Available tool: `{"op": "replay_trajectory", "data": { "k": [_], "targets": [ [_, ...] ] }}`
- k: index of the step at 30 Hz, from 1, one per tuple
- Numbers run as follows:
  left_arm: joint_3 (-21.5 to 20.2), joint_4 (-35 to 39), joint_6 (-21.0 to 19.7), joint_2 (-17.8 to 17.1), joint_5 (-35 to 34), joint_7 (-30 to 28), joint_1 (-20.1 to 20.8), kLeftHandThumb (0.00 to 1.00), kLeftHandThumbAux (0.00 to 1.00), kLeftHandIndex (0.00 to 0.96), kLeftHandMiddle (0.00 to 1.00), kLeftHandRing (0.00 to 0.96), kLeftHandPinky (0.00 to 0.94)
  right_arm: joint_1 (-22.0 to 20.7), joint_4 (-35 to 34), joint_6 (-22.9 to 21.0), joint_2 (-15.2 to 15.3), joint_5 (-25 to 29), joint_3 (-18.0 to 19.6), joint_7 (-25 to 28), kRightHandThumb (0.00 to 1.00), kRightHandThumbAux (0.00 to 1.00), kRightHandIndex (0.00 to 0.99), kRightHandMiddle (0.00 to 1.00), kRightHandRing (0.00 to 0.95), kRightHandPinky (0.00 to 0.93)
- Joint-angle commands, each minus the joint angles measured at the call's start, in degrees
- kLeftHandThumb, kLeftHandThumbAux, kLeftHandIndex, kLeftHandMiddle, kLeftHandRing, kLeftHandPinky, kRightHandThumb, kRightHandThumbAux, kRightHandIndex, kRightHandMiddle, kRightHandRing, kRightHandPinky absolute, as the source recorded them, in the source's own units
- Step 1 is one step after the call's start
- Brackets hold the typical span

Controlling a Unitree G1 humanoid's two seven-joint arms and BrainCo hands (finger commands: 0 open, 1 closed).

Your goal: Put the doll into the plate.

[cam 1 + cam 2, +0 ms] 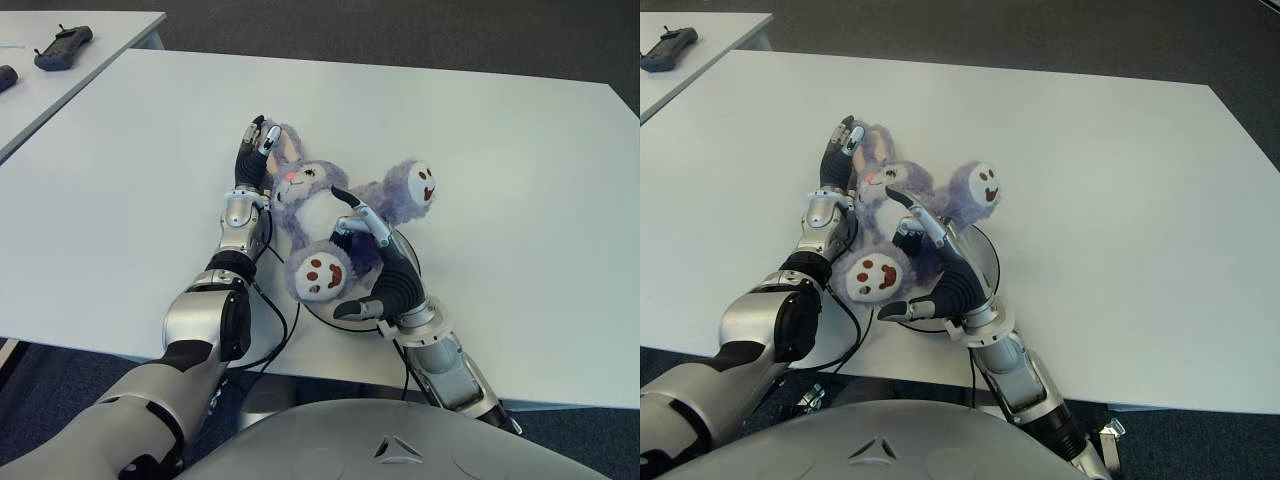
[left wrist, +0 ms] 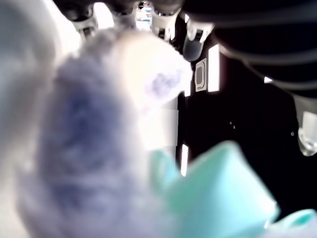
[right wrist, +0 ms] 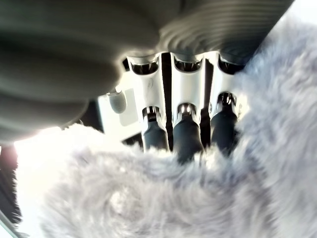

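Observation:
The doll (image 1: 318, 205), a purple plush rabbit with white smiling foot pads, lies on its back across the round plate (image 1: 408, 262) near the table's front edge. Its head and ears hang over the plate's left side. My left hand (image 1: 256, 150) lies against the doll's head and ear with its fingers stretched out straight. In the left wrist view, fur (image 2: 84, 148) fills the space in front of the palm. My right hand (image 1: 372, 262) arches over the doll's lower body, its fingertips (image 3: 185, 144) pressed into the fur and its thumb (image 1: 352, 310) under the near foot.
The white table (image 1: 520, 180) stretches wide to the right and behind the doll. A second table at the far left carries a dark controller (image 1: 62, 46). A black cable (image 1: 278, 330) loops by my left forearm at the table's front edge.

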State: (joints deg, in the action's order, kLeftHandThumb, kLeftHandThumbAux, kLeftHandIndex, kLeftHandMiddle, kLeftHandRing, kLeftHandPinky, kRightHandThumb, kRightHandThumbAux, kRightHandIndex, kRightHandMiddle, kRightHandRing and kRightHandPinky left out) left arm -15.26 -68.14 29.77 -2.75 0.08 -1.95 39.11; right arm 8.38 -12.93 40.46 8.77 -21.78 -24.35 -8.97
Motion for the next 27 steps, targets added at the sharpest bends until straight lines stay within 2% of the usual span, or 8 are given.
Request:
{"op": "replay_trajectory", "data": {
  "k": [1,9,20,27],
  "targets": [
    [-0.5,-9.9,-9.3,2.1,0.2,0.0,-14.4,0.000,0.409,0.000,0.000,0.000,0.000,-0.6,7.3,3.4,-0.3,1.9,1.7,-0.3,0.039,0.334,0.000,0.000,0.000,0.000],
    [-0.6,-10.0,-9.7,2.2,0.1,-0.2,-14.1,0.000,0.416,0.000,0.000,0.000,0.000,-0.8,6.9,4.4,-1.0,1.7,2.9,-0.4,0.035,0.308,0.000,0.000,0.000,0.000],
    [-0.6,-9.9,-9.1,2.1,-0.1,-1.5,-14.5,0.000,0.409,0.000,0.000,0.000,0.000,-1.9,8.4,6.2,-3.6,-0.3,4.2,-2.4,0.039,0.310,0.000,0.000,0.000,0.000],
    [-0.8,-10.0,-9.0,2.1,-0.1,-1.3,-14.6,0.000,0.415,0.000,0.000,0.000,0.000,-2.1,8.6,6.7,-4.2,1.9,3.9,-1.7,0.055,0.322,0.000,0.000,0.000,0.000]
  ]
}}
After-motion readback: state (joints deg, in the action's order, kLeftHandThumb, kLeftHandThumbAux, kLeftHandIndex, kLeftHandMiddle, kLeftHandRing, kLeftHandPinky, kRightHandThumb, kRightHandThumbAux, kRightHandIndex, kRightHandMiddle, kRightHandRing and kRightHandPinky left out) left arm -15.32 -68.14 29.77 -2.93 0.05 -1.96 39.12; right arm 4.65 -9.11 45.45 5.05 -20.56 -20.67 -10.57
